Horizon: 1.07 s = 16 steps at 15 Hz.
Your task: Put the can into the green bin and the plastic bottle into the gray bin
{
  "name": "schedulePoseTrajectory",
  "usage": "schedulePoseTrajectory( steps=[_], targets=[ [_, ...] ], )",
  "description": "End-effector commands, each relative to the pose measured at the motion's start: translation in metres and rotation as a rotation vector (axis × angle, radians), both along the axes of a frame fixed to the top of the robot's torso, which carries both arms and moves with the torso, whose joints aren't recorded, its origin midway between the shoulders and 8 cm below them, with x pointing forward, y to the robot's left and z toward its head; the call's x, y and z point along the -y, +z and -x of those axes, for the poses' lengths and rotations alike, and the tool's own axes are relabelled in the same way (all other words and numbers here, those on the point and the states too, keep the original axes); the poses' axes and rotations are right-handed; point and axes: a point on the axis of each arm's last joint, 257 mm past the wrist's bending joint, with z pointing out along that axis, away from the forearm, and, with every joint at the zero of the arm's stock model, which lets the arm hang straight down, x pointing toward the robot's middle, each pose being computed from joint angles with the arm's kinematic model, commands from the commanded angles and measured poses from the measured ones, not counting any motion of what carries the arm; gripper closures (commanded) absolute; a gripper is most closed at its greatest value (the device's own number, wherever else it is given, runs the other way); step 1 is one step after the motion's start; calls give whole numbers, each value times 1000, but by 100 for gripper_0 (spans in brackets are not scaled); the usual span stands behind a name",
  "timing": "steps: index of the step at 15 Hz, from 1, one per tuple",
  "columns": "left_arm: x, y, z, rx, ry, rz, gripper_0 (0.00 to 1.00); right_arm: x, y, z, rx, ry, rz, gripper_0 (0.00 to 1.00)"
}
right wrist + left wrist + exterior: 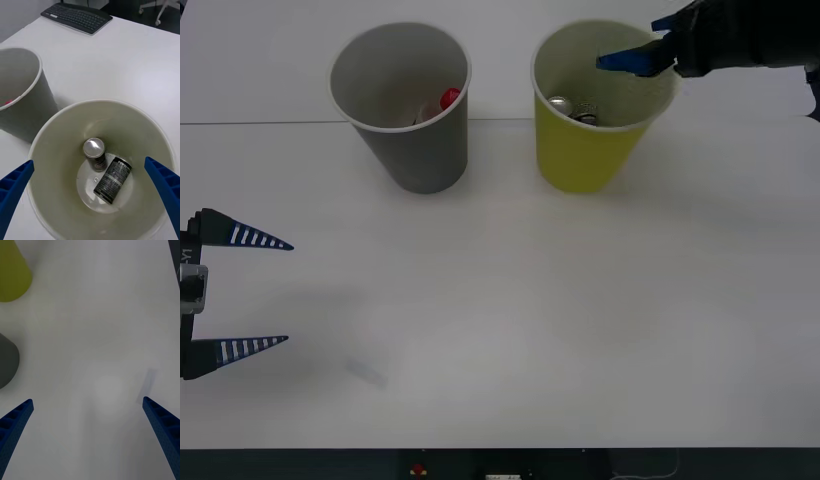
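The right gripper [90,198] hangs directly over the green bin [580,165] at the back of the table [510,320], fingers spread wide with nothing between them. Down in the cup, the can [112,179] lies on its side on the bottom, touching a second can [94,153] that stands upright with its silver top showing. So the can looks delivered. Over to the left, the gray bin [415,150] stands just beside the green one, and a red cap peeks out inside it: that's the plastic bottle [448,99], apparently home too.

The left gripper [240,290] waits at the near left edge, well above bare tabletop, fingers spread apart, holding nothing.

What's left, I'd say, is a clean exit. The right arm should rise straight up before it swings away, keeping those spread fingers clear of the rolled rim; paper cups are light, and a nudge on the lip could tip the bin and spill both cans.
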Motion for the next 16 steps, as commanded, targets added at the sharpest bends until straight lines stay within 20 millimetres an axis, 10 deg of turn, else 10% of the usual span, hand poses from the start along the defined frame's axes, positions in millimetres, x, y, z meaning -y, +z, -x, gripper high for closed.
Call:
schedulePoseTrajectory(
  steps=[1,16],
  targets=[
    [0,0,0,0,0,0,0,13,1,27,32,70,-6,0],
    [0,0,0,0,0,0,0,68,-68,145,171,290,59,0]
  ],
)
